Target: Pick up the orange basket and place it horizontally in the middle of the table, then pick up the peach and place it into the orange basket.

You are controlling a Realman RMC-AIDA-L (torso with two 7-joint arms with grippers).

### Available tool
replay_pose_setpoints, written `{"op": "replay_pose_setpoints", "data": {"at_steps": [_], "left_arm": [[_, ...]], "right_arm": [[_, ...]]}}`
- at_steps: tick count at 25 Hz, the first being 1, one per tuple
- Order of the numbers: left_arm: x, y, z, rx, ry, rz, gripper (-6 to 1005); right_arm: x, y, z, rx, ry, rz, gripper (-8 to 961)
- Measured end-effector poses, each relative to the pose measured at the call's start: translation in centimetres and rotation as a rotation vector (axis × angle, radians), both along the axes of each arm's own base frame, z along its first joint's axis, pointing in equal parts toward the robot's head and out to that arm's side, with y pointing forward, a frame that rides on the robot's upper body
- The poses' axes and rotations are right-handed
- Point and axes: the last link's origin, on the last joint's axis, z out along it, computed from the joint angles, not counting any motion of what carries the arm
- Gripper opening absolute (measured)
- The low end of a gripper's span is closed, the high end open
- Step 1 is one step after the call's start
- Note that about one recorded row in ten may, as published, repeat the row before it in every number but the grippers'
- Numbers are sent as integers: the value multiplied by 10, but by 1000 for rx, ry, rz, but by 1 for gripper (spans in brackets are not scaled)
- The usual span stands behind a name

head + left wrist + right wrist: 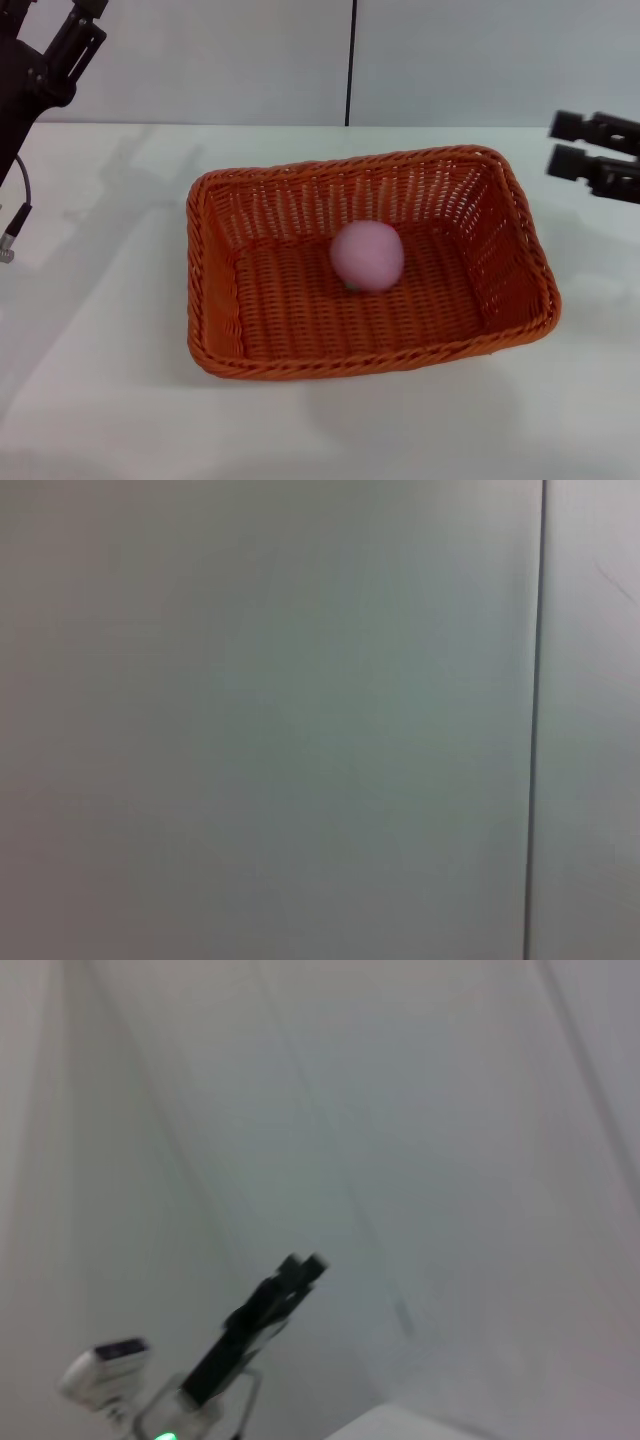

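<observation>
Both pincers hang clear of the orange basket, which holds the peach.

The basket lies mid-worktop, long axis across the robot's front, with the peach resting on its floor near the centre. The right pincer, empty with fingers parted, is well right of the basket; the left pincer, raised far left, cannot be judged. By my reading, nothing remains.

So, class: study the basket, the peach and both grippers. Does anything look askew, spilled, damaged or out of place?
Nothing stands out. The orange basket sits upright mid-table, slightly rotated, weave intact. The peach rests inside it. The left gripper and right gripper hang clear at either side.
</observation>
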Motion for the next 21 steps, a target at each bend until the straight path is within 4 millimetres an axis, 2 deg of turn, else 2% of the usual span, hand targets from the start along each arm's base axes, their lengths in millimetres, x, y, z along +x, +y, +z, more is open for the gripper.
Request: {"op": "replay_pose_setpoints", "data": {"at_steps": [3,5,6,8,10,11,14,15,16,19,20,21], "left_arm": [[0,0,0,0,0,0,826],[-1,-1,2,13,0,4,826],[-1,-1,2,13,0,4,826],[-5,-1,6,37,-10,21,826],[-6,-2,8,45,-13,25,826],[-6,-2,8,45,-13,25,826],[-6,-2,8,50,-15,27,826],[-9,-3,12,68,-22,38,826],[-11,-4,14,81,-25,48,826],[-11,-4,14,81,-25,48,826],[-17,-8,18,119,-17,74,826],[-17,-8,18,119,-17,74,826]], "right_arm": [[10,-7,5,81,12,-21,669],[29,-21,14,229,32,-69,756],[29,-21,14,229,32,-69,771],[43,-31,20,348,39,-109,801],[60,-47,29,534,34,-156,831],[60,-47,29,534,34,-156,831],[80,-69,39,767,71,-231,831],[91,-81,45,902,107,-291,831],[91,-81,45,902,107,-291,831],[105,-96,54,1068,119,-374,831],[112,-103,56,1142,126,-426,831],[112,-103,56,1142,126,-426,831]]}}
